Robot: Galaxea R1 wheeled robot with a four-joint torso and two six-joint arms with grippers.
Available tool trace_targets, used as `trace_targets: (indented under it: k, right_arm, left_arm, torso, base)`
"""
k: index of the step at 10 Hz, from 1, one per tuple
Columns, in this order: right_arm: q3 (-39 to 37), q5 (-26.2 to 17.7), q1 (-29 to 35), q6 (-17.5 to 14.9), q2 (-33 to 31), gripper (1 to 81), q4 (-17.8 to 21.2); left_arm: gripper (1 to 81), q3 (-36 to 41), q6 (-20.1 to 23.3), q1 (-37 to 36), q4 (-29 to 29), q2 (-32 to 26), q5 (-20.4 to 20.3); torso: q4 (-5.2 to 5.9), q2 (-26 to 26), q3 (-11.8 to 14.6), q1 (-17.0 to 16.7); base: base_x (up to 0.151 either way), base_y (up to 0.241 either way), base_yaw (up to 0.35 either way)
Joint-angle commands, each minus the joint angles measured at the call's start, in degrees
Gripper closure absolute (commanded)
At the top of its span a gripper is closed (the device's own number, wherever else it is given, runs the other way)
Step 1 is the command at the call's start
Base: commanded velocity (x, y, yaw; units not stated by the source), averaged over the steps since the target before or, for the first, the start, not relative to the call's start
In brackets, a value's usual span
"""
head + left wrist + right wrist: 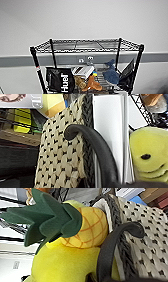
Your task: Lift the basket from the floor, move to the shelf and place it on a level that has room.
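The cream woven basket with lattice sides and a dark braided rim (62, 151) shows large in both wrist views, with a dark curved gripper finger reaching over the rim in each. Inside it lie a yellow plush toy with a small dark eye (147, 156) and a plush pineapple with green felt leaves (75, 225). I cannot tell how far open the fingers of either gripper stand, but both appear to hold the basket.

In the head view the tall black wire rack (87, 47) stands in the centre against a grey wall, and its top wire-grid tier (85, 45) looks bare. The tier below holds a black bag with white lettering (60, 80), a blue soft toy (111, 73) and other items.

The risk, as I judge it, is that the loaded basket tilts and a toy falls out, or its bottom catches the raised wire edge of the tier.
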Motion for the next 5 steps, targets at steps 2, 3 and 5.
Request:
trace_targets:
  k: [2,3,5]
  right_arm:
    - [9.85,-0.43,8.26,0.76,-4.25,81.1,-1.02]
    - [11.26,-0.43,8.61,0.76,-5.13,81.1,-1.02]
    - [14.58,0.10,9.84,0.76,-7.23,81.1,-1.02]
  left_arm:
    - [81.1,12.11,1.19,-8.21,1.55,-5.42,-0.75]
    - [81.1,14.04,1.19,-8.38,1.63,-6.39,-1.45]
    - [81.1,17.72,1.10,-9.70,1.64,-8.57,-2.07]
  torso:
    - [0.00,0.00,0.00,0.00]
    - [0.00,0.00,0.00,0.00]
    - [0.00,0.00,0.00,0.00]
  base:
    - [0.000,0.000,0.000]
    - [0.000,0.000,0.000]
    - [0.000,0.000,0.000]
